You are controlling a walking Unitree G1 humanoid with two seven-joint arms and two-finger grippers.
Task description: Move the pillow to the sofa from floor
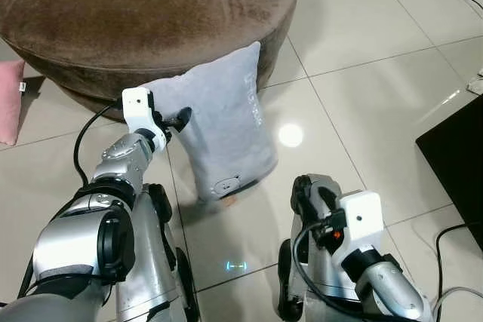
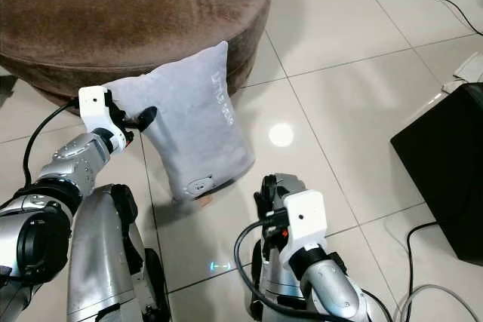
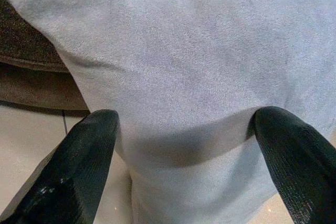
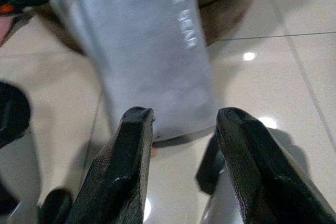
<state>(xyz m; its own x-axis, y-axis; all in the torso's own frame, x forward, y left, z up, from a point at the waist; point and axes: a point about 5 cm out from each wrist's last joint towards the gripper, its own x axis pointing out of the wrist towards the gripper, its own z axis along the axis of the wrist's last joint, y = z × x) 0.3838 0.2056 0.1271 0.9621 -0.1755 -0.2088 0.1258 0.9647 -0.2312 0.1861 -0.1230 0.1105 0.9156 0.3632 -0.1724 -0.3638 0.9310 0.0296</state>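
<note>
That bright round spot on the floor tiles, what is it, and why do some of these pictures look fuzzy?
Left eye view: the spot is lamp glare on glossy tile, beside the grey pillow. Right wrist view: the pillow's lettering is smeared, and the right gripper looks soft. Left wrist view: the left gripper casts a shadow band across the fabric.

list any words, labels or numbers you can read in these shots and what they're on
White lettering along one side of the grey fabric pillow: too blurred to read for certain; in the right wrist view the last part looks like "BEAR".
Small oval tag near the pillow's bottom corner: too small to read.
No other text visible.
</note>
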